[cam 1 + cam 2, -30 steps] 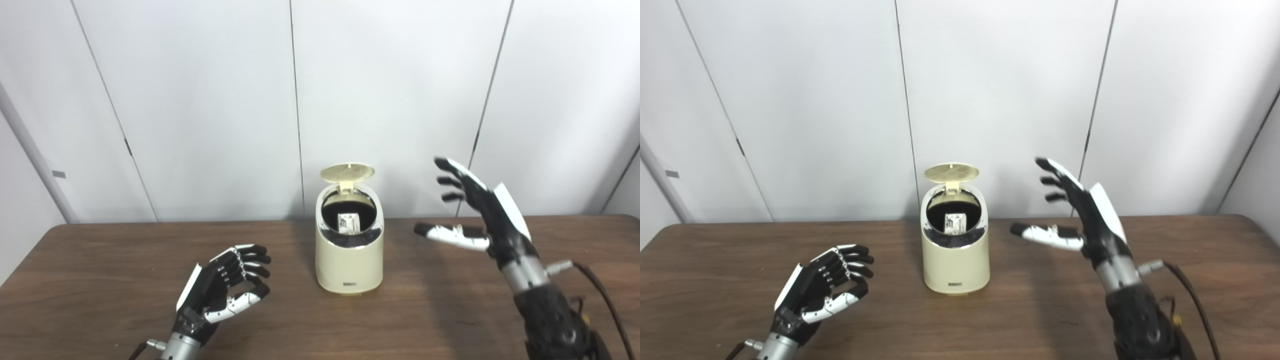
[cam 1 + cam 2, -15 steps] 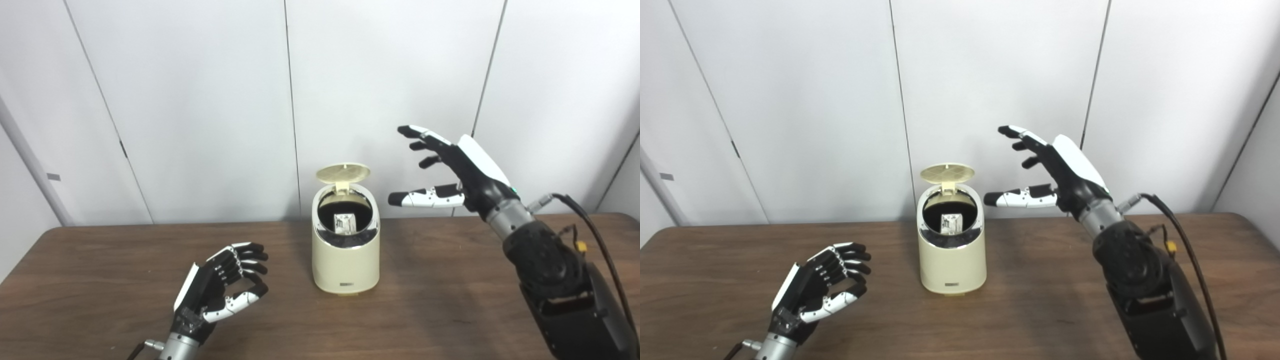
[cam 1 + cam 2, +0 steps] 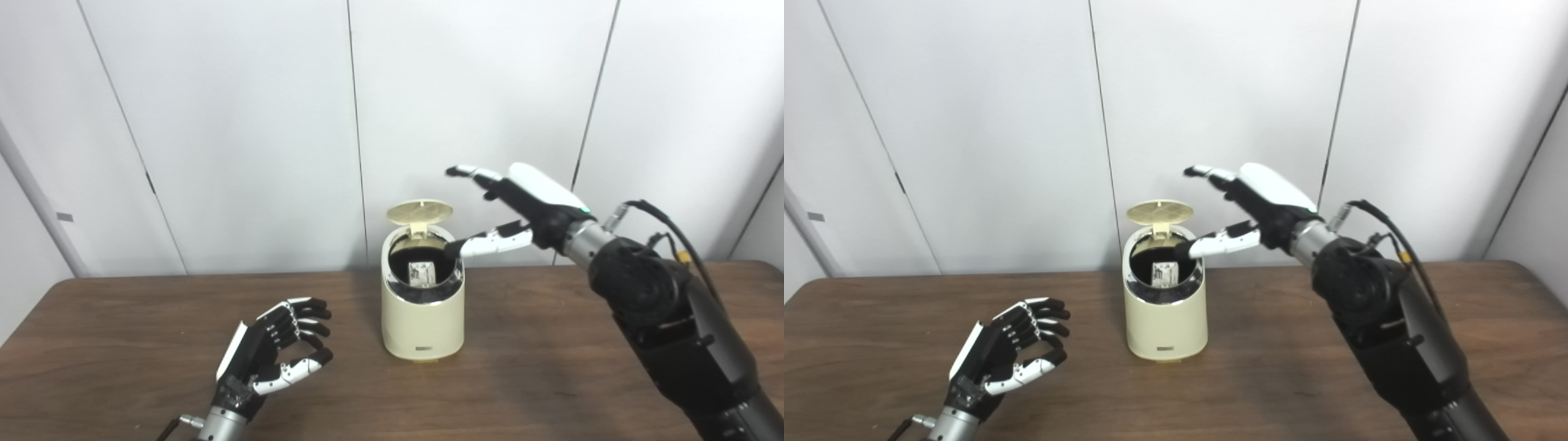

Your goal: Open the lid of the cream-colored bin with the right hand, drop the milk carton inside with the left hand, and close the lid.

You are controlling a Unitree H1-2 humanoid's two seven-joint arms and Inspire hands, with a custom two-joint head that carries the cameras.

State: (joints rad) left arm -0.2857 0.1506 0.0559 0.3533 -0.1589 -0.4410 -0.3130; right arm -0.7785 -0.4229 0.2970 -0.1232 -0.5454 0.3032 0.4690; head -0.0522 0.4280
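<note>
Right hand (image 3: 531, 205) hovered empty, fingers (image 3: 474, 174) spread, above and just right of the raised lid (image 3: 419, 212). Milk carton (image 3: 422, 273) sat inside the bin (image 3: 421, 312), below them. Left hand (image 3: 269, 355) loosely curled, empty, well apart.

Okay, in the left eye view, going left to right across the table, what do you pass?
left hand → cream-colored bin, lid up and milk carton inside → right hand, raised beside the lid.

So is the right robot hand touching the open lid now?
Apart. In the left eye view, white wall shows between the right robot hand and the raised lid; the hand is above and to its right.
</note>
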